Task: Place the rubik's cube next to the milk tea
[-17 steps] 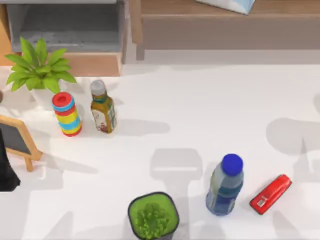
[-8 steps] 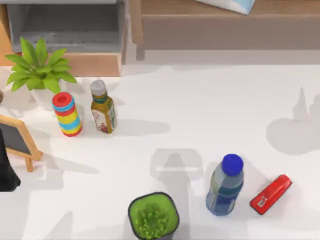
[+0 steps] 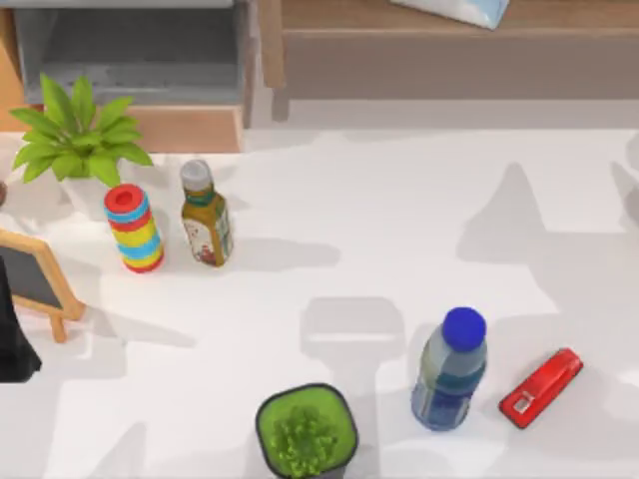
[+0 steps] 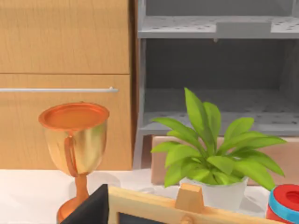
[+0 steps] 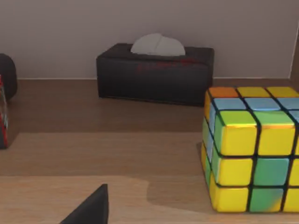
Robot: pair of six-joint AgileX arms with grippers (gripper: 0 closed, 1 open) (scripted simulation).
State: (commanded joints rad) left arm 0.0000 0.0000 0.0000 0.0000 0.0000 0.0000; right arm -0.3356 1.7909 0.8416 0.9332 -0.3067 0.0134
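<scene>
Evidently the rubik's cube [image 5: 252, 149] sits untouched on a wooden shelf, a dark tissue box [image 5: 154, 72] behind it, facing my right arm's wrist camera for a reach, though I cannot tell either pincer's state.

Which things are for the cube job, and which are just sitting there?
For the job:
cube
brown bottle, likely the milk tea

Just lying about:
blue-capped bottle
stapler
striped can
leafy plant
green pot
trophy
tissue box
chalkboard
</scene>
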